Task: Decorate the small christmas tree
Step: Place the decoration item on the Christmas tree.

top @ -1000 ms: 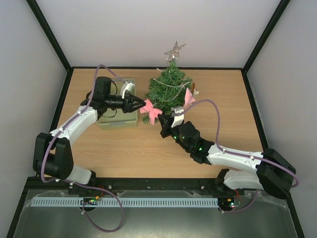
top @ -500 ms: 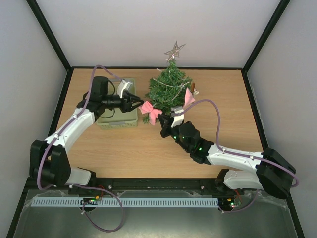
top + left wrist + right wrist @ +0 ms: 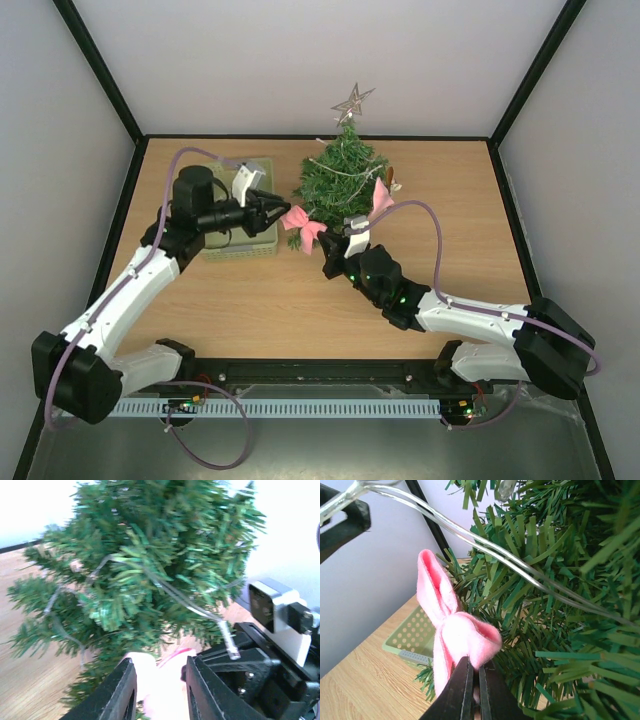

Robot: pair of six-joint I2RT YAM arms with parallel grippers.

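The small christmas tree (image 3: 340, 178) stands at the back middle with a silver star (image 3: 352, 101) on top and a clear light string (image 3: 495, 550) across its branches. A pink bow (image 3: 303, 225) hangs at the tree's lower left edge. My right gripper (image 3: 335, 245) is shut on this bow's lower part; the right wrist view shows the bow (image 3: 460, 635) pinched in the gripper (image 3: 475, 677). My left gripper (image 3: 279, 210) is open just left of the bow; in the left wrist view the bow (image 3: 160, 685) lies between the spread jaws of the gripper (image 3: 159, 667). A second pink bow (image 3: 381, 198) sits on the tree's right side.
A pale green perforated basket (image 3: 240, 243) stands left of the tree, under my left wrist, and also shows in the right wrist view (image 3: 412, 635). My right gripper's body and white camera (image 3: 277, 617) fill the right of the left wrist view. Black frame rails border the table.
My left gripper is open and still right at the pink bow. My right gripper still holds the bow by the tree.
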